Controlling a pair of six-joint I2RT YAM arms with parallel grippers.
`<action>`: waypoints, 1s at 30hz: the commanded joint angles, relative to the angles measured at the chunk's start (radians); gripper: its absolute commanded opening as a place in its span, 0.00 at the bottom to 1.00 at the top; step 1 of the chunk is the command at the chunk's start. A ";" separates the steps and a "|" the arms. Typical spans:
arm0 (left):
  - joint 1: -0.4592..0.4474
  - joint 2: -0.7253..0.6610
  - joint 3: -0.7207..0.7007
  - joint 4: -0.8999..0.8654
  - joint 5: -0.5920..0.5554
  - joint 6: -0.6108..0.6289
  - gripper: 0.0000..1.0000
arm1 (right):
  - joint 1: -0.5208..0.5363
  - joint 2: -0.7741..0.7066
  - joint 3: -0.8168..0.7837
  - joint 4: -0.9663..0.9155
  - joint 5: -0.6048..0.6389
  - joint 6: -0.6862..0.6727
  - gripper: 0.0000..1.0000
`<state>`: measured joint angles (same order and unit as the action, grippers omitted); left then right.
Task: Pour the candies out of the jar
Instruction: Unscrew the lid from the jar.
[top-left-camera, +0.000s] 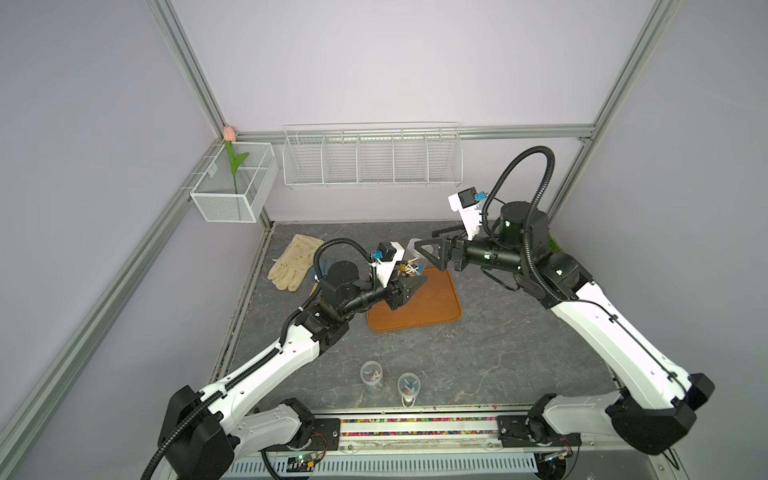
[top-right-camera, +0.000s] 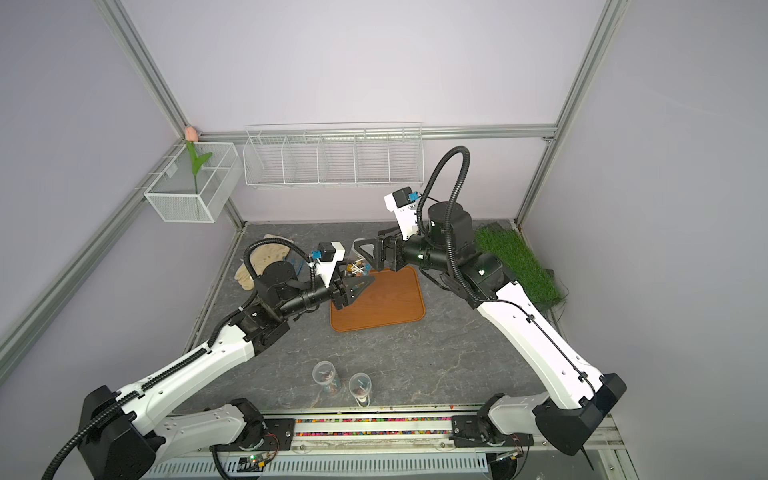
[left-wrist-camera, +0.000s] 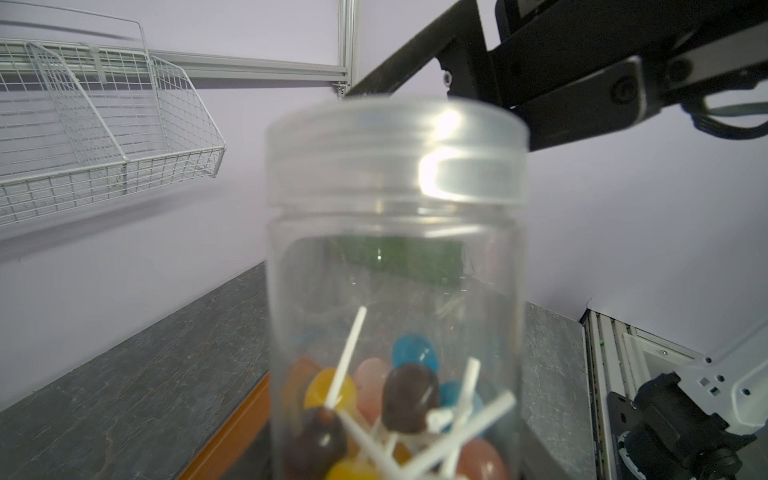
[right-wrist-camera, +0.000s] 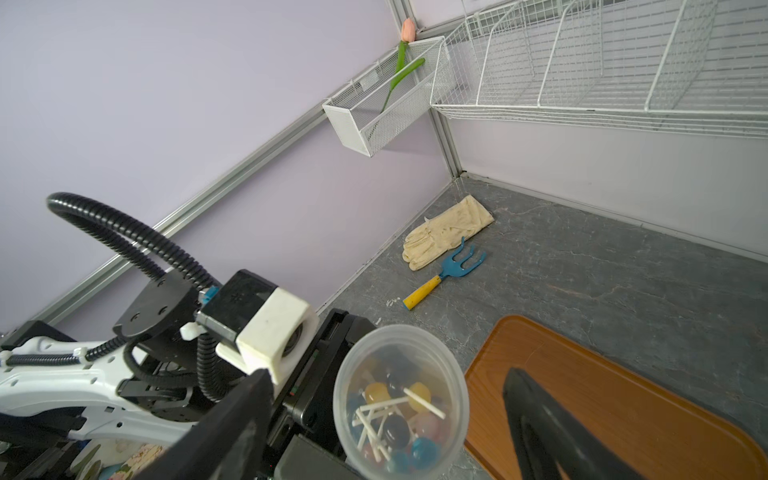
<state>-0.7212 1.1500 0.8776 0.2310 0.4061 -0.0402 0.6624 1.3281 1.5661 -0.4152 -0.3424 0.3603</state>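
Observation:
A clear plastic jar (left-wrist-camera: 395, 257) stands upright in the air at the far left corner of the orange tray (top-left-camera: 428, 309), with its translucent lid (left-wrist-camera: 395, 153) screwed on. The candies (left-wrist-camera: 409, 395), lollipops with blue, brown, yellow and pink heads on white sticks, lie heaped in its bottom. My left gripper (top-left-camera: 405, 277) is shut on the jar's lower part; its fingers are hidden in the left wrist view. My right gripper (right-wrist-camera: 399, 415) hangs open over the lid (right-wrist-camera: 401, 399), one finger (right-wrist-camera: 232, 428) on each side with a gap. Both top views show the jar (top-right-camera: 358, 259).
A cream glove (top-left-camera: 293, 262) and a blue hand rake (right-wrist-camera: 453, 266) lie at the back left. Two clear cups (top-left-camera: 371, 374) (top-left-camera: 408, 387) stand near the front edge. A wire shelf (top-left-camera: 372, 160) and a mesh box (top-left-camera: 232, 195) hang on the walls. A grass mat (top-right-camera: 515, 257) lies at the right.

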 joint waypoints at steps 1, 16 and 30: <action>-0.004 -0.029 -0.001 0.005 -0.019 0.022 0.42 | 0.012 0.010 -0.020 -0.006 0.071 0.028 0.86; -0.009 -0.025 0.003 0.002 -0.014 0.018 0.42 | 0.042 0.053 -0.011 0.042 0.082 0.026 0.54; -0.012 -0.023 0.083 -0.070 0.108 0.011 0.42 | -0.082 0.036 0.011 0.100 -0.203 -0.093 0.43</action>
<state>-0.7223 1.1431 0.9058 0.1722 0.4183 -0.0338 0.6415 1.3838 1.5597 -0.3954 -0.4530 0.3214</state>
